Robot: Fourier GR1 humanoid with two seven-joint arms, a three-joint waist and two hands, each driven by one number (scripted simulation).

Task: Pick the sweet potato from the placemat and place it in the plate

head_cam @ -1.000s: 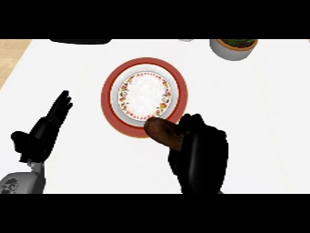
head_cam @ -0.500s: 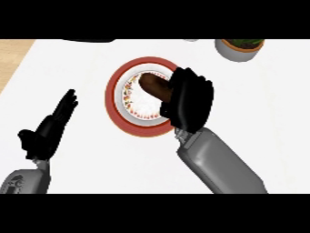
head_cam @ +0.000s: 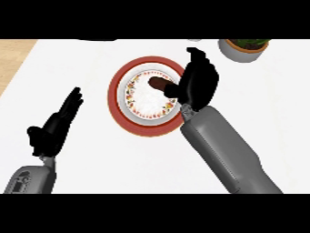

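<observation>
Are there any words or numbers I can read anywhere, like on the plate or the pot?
No words, numbers or signs can be read.
The plate has only a ring of small coloured marks, a pattern, not letters.
The pot at the top right shows no label.
The white mat is plain.

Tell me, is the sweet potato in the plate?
In. The sweet potato lies over the plate centre, right hand beside it.
</observation>
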